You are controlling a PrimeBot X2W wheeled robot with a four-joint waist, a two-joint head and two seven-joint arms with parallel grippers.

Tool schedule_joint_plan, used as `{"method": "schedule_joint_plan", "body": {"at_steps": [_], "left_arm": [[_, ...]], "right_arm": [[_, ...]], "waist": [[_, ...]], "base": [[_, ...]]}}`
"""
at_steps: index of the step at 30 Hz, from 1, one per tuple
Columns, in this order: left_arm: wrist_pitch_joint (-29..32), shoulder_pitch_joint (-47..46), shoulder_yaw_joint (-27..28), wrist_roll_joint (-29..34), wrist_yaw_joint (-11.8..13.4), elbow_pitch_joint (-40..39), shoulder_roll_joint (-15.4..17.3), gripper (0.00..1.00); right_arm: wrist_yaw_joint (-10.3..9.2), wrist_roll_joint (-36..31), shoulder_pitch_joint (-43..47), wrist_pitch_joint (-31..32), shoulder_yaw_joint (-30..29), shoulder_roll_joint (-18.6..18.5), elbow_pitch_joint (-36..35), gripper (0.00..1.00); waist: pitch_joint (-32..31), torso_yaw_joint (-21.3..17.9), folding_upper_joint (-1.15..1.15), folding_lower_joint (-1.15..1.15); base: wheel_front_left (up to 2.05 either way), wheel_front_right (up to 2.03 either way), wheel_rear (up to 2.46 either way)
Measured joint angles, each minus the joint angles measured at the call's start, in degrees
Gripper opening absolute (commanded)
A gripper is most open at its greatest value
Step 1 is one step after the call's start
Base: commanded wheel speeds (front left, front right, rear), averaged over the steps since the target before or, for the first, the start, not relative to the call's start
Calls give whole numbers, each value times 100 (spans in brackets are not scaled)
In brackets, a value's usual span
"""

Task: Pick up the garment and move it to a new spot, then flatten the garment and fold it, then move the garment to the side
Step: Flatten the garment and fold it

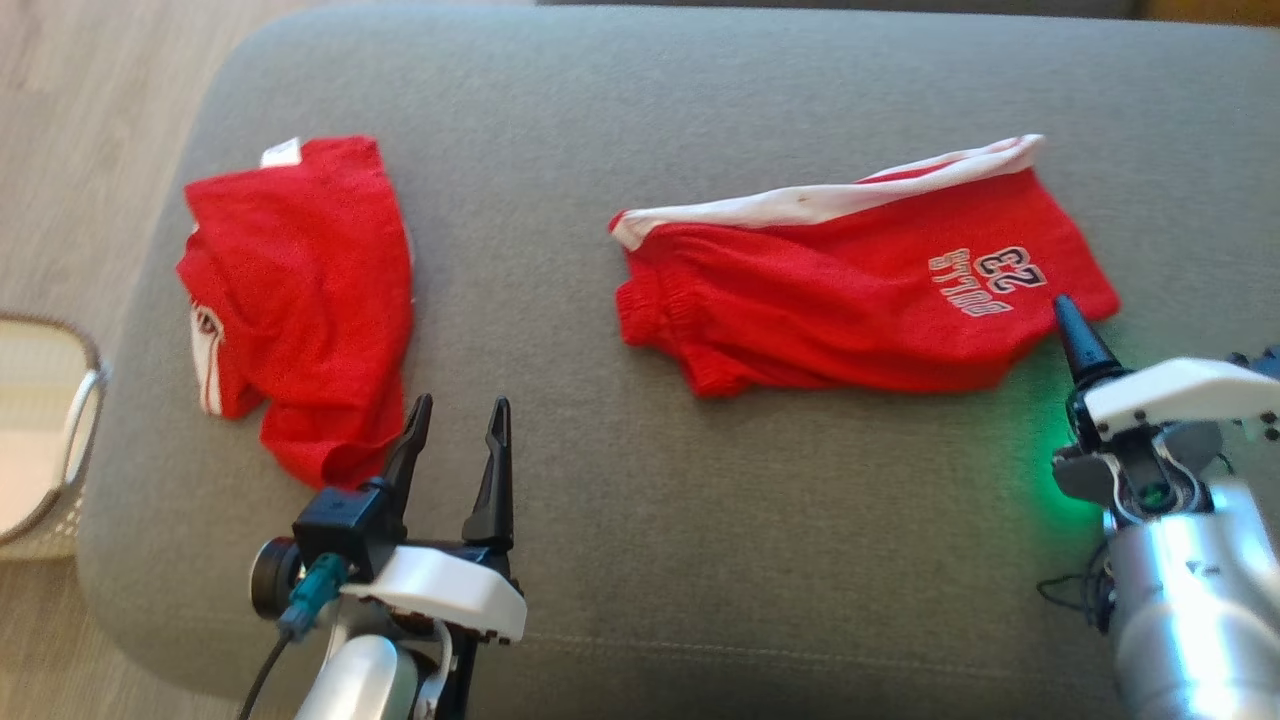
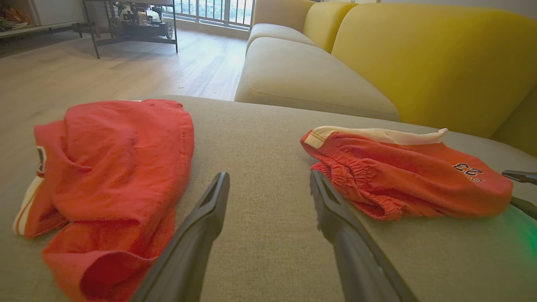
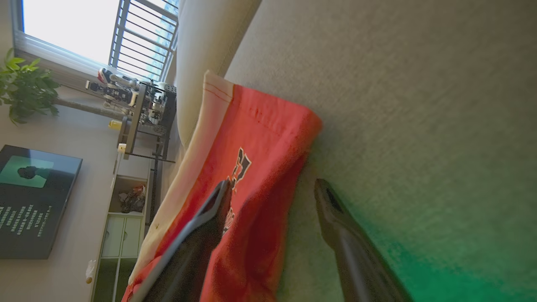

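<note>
The red shorts are spread nearly flat on the right half of the grey cushion, with a white stripe along their far edge. The right end effector is held open astride their near right corner, one finger over the cloth and one against the cushion. A grasp is therefore judged to be within reach, and a closing pinch on that corner is called for next. The left end effector is held open and empty beside a crumpled red shirt. A print reading "BULLS" and "23" is carried on the shorts.

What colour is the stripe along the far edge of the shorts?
White; the stripe shows best in the head view.
</note>
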Motion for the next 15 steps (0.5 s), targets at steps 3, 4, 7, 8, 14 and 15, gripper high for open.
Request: {"method": "schedule_joint_plan", "body": {"at_steps": [3,4,7,8,14,15], "left_arm": [[0,-18,-5,-14,22,2,-1,100],[0,-30,-1,-14,33,3,-1,100],[0,-96,52,-14,54,4,-2,100],[0,-112,70,-14,49,3,-2,100],[0,-201,118,-15,13,-1,-3,100],[0,-222,118,-16,13,-2,-4,100]], "right_arm": [[0,-302,-404,41,-363,-29,519,100],[0,-399,-540,49,-489,-64,686,100],[0,-670,-918,45,-782,-196,1172,100],[0,-742,-1029,41,-853,-233,1327,100],[0,-1068,-1456,-63,-1060,-390,1922,100],[0,-1135,-1515,-64,-1072,-412,1982,100]], "waist": [[95,143,0,0],[118,185,0,-1],[179,286,0,-1],[197,308,0,-1],[273,372,0,-1],[289,378,0,-1]], "base": [[0,0,0],[0,0,0],[0,0,0],[0,0,0],[0,0,0],[0,0,0]]}}
